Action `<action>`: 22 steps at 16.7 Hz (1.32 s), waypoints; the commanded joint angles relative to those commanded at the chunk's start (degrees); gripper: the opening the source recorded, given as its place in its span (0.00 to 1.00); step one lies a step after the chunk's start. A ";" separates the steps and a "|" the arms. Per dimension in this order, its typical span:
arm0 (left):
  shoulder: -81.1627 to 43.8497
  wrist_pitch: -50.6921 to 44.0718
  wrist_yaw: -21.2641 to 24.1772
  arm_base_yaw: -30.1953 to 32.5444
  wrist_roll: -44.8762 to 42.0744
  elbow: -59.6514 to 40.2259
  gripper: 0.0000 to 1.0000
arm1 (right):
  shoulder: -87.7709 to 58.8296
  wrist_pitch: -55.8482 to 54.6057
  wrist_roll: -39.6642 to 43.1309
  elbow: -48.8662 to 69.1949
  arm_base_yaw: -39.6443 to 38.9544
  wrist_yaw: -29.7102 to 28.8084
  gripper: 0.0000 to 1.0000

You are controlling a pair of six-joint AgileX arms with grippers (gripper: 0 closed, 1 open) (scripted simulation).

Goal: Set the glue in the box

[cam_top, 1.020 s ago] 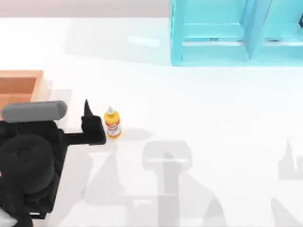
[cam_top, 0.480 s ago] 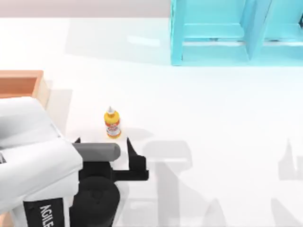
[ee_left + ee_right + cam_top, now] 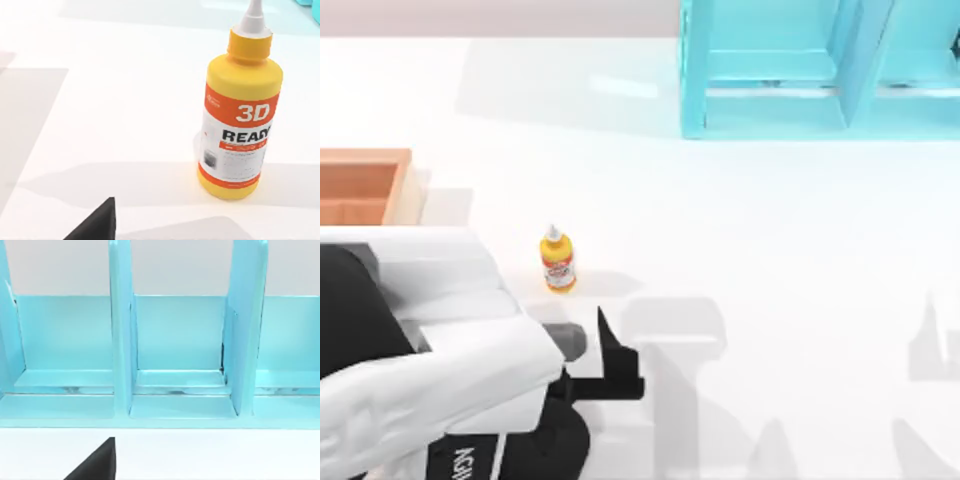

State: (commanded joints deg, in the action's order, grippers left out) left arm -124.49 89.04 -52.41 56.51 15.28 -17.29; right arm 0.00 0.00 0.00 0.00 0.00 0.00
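One glue bottle (image 3: pixel 558 262) upright on bench (image 3: pixel 750 230), untouched. Left tool (image 3: pixel 605 365) just beside, lined up for grasp; grip state impossible to tell. Box (image 3: pixel 380 158) waiting left.

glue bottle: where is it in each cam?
Top view: the glue stands upright on the white table, left of centre, just beyond the left gripper.
Left wrist view: the glue is close up, upright, label facing the camera.
Right wrist view: not in it; the turquoise shelf is there.
Shared landmark: the white table.
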 joint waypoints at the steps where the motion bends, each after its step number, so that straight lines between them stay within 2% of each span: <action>1: 0.00 0.00 0.00 0.00 0.00 0.00 1.00 | 0.00 0.00 0.00 0.00 0.00 0.00 1.00; 5: -0.84 -0.37 1.88 -1.97 -0.97 -1.89 1.00 | 0.00 0.00 0.00 0.00 0.00 0.00 1.00; 13: -8.06 -3.45 14.39 -14.84 -5.86 -15.57 1.00 | 0.00 0.00 0.00 0.00 0.00 0.00 1.00; 18: -8.60 -3.74 15.39 -15.87 -6.18 -16.60 1.00 | 0.00 0.00 0.00 0.00 0.00 0.00 1.00; 22: -8.60 -3.74 15.39 -15.87 -6.18 -16.60 0.70 | 0.00 0.00 0.00 0.00 0.00 0.00 1.00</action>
State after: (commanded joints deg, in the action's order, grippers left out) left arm -133.10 85.30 -37.02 40.64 9.10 -33.89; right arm 0.00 0.00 0.00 0.00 0.00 0.00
